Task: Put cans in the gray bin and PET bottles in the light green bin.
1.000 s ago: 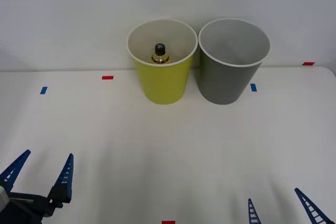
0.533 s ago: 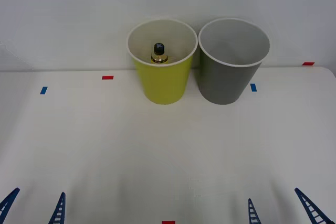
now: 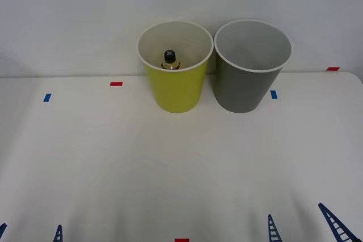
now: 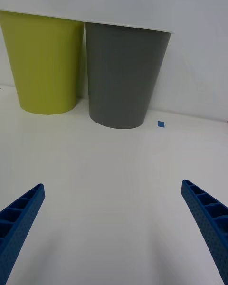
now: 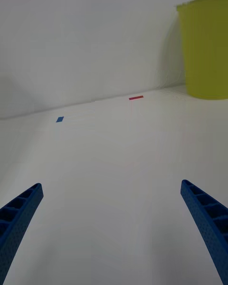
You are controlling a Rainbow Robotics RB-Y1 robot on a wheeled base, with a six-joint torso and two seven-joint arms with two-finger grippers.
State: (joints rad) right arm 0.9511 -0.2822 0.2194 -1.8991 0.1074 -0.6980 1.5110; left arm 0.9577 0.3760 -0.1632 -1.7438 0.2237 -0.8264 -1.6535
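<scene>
Here the white table [image 3: 181,162] runs wide and bare from the lower edge of the front view up to the two bins in the upper centre. Its far edge meets a pale wall just behind them, and its right corner curves away at the upper right. The light green bin [image 3: 174,66] stands left of the gray bin [image 3: 249,66]; their rims are very close, though I cannot tell if they touch. Inside the green bin a PET bottle [image 3: 169,59] stands upright, its black cap and a strip of its shoulder clear of the near wall — no label text can be read. The gray bin's inside looks plain gray as far down as the view reaches.

Small tape marks dot the table: a red mark [image 3: 116,84] and a blue mark [image 3: 47,97] at the left, another blue mark [image 3: 274,94] right of the gray bin, and red ones at the far right and bottom centre.

The left gripper [image 3: 29,235] sits at the lower left corner, the right gripper [image 3: 303,228] at the lower right — both have their blue ribbed fingers spread wide, holding and touching nothing, well apart from the bins.
</scene>
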